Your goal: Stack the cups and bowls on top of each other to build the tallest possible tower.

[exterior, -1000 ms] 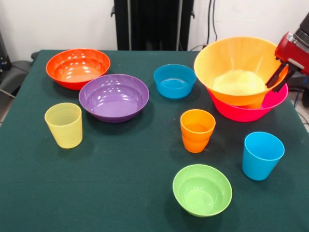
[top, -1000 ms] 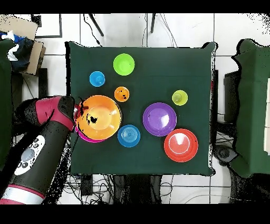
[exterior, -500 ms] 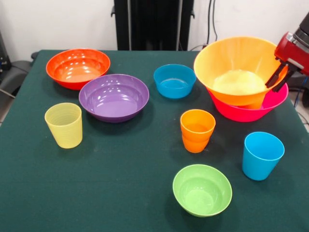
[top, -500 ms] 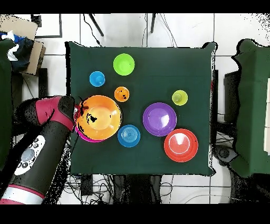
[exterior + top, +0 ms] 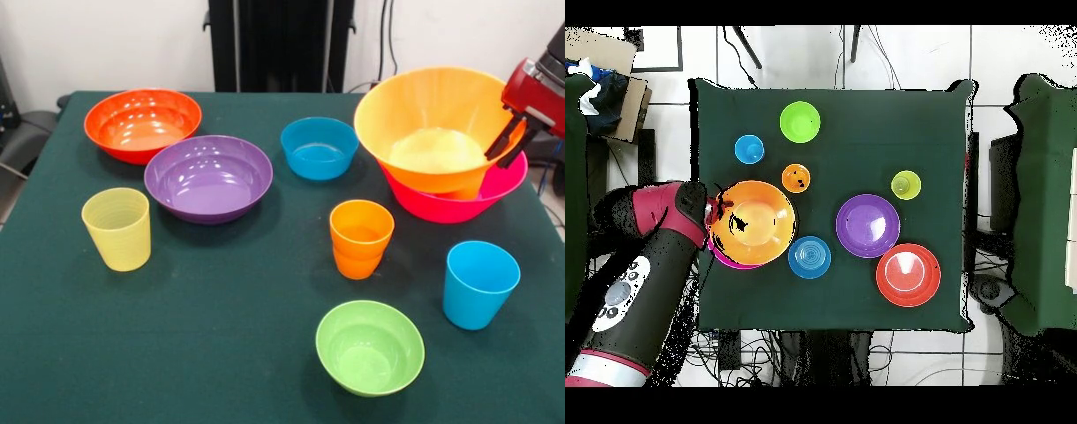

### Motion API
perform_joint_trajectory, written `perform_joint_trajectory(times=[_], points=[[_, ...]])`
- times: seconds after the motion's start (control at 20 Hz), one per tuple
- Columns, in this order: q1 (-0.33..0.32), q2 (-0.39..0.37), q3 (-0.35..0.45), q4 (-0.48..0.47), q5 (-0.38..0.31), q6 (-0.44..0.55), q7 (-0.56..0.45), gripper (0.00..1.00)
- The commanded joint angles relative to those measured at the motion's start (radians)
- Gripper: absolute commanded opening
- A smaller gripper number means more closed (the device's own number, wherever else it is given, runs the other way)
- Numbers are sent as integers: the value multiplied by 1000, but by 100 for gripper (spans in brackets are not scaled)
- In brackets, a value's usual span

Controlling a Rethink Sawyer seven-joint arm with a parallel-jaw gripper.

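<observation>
The tower (image 5: pixel 446 146) is only just begun. The big orange bowl (image 5: pixel 437 124) sits tilted inside the hot pink bowl (image 5: pixel 459 201), near a far corner of the table (image 5: pixel 221 353). The claw (image 5: pixel 506 141) pinches the orange bowl's rim, one finger inside and one outside.

Everything else waits alone on the cloth. The red-orange bowl (image 5: pixel 143 124) is at the other far corner, with the purple bowl (image 5: pixel 208 177) touching it. The blue bowl (image 5: pixel 319 147) sits near the far edge. The ribbed cup (image 5: pixel 116 228), orange cup (image 5: pixel 360 238) and sky blue cup (image 5: pixel 479 283) stand apart. The lime green bowl (image 5: pixel 369 346) is by the near edge.

So I think most of the stacking is left.
</observation>
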Motion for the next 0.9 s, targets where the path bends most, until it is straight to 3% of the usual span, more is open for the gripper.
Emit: perform_joint_trajectory(times=[0.05,0.9], points=[[-27,41,77,-20,-13,-37,150,0],[-56,34,99,-2,-26,-78,109,0]])
